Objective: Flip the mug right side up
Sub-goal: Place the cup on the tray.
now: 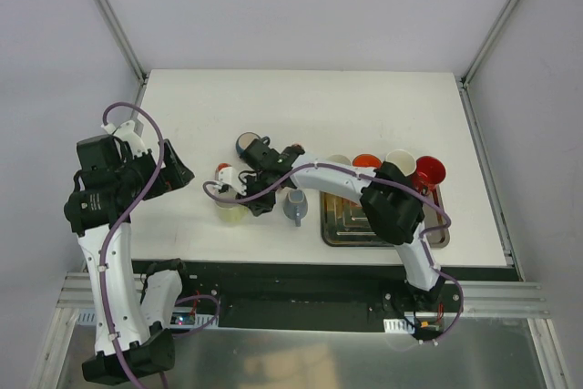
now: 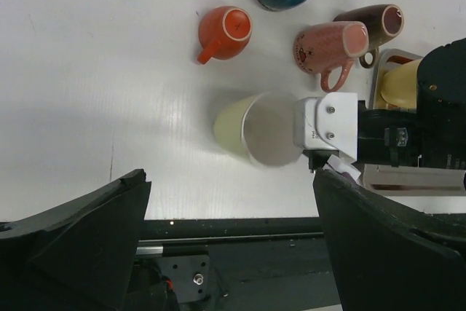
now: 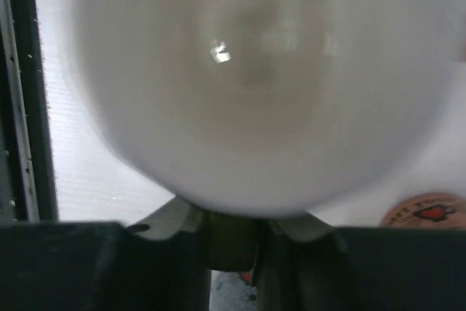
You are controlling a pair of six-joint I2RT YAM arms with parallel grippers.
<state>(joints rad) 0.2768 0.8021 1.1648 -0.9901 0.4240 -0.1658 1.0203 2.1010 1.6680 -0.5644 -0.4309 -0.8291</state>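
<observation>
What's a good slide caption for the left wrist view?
Right hand grips the handle of a pale yellow mug lying on its side, other mugs beyond.

The left arm (image 1: 91, 266) is built of slim white links joined by bulky black housings, with a purple cable (image 1: 160, 143) looping loosely from its upper joint down towards a black base (image 1: 123, 363). The right arm (image 1: 332, 179) has the same white shells, a blocky black joint (image 1: 392, 211) and a purple cable of its own. The left end effector (image 2: 229, 180) has broad, matte black wedge fingers (image 2: 80, 245). The right end effector (image 1: 241, 193) has a black body and a white bracket (image 2: 328, 125) with two silver screws (image 2: 329, 109)
</observation>
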